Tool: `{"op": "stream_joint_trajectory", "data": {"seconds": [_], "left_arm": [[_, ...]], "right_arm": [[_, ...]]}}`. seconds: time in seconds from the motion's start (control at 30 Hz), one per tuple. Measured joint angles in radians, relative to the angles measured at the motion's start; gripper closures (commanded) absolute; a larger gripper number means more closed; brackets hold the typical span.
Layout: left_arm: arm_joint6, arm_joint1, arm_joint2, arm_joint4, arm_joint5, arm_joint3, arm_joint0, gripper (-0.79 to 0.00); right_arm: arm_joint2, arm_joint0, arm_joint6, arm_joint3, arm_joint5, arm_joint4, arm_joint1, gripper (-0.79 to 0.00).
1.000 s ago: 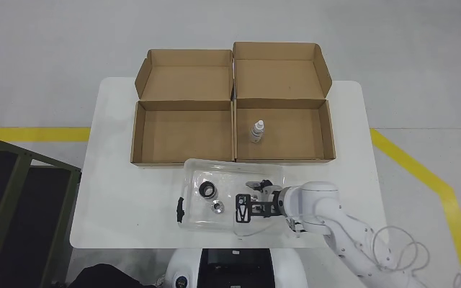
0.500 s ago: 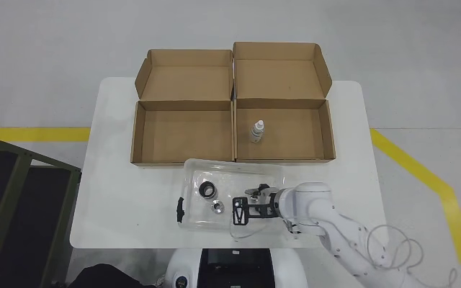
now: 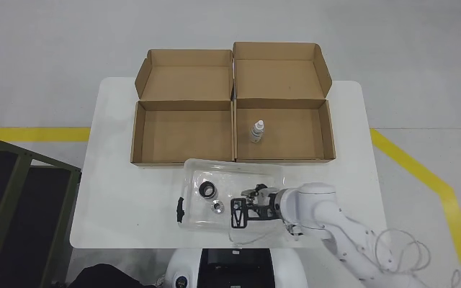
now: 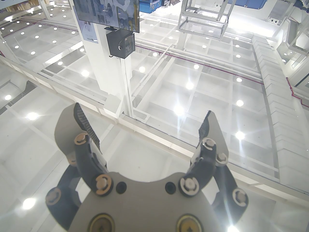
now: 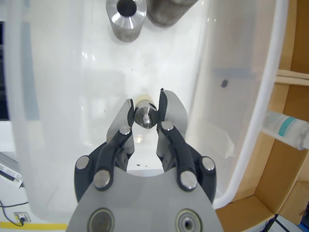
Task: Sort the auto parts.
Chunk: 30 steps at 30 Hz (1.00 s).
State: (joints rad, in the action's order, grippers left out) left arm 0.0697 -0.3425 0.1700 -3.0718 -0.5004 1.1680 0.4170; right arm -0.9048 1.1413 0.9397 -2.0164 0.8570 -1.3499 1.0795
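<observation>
My right gripper is inside the clear plastic bin, shut on a small metal part with a cream plastic end. Two more parts stand in the bin ahead of it: a shiny steel sleeve and a darker, larger cylinder. A small white bottle lies in the right cardboard box. The left cardboard box holds nothing. My left gripper points up at the ceiling, open and holding nothing.
Both cardboard boxes stand at the back of the white table with their lids open. The bin's rim lies close beside the right gripper, and the box edge sits just past it.
The right gripper has slid a little to the left within the bin, toward the steel sleeve, and its fingers now pinch the small metal part.
</observation>
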Motion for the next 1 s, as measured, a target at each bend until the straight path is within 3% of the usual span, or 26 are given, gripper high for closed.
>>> {"op": "stream_joint_trajectory", "data": {"seconds": [0.23,0.63,1.0], "left_arm": [[0.0,0.0,0.0,0.0,0.0,0.0,0.0,-0.785],[0.0,0.0,0.0,0.0,0.0,0.0,0.0,-0.785],[0.0,0.0,0.0,0.0,0.0,0.0,0.0,-0.785]], "right_arm": [[-0.074,0.036,-0.116,-0.076,-0.012,0.004,-0.015,0.0],[-0.18,0.087,-0.542,-0.056,-0.076,0.049,-0.023,0.0],[-0.306,0.075,-0.8,-0.065,-0.073,0.162,-0.028,0.0]]}}
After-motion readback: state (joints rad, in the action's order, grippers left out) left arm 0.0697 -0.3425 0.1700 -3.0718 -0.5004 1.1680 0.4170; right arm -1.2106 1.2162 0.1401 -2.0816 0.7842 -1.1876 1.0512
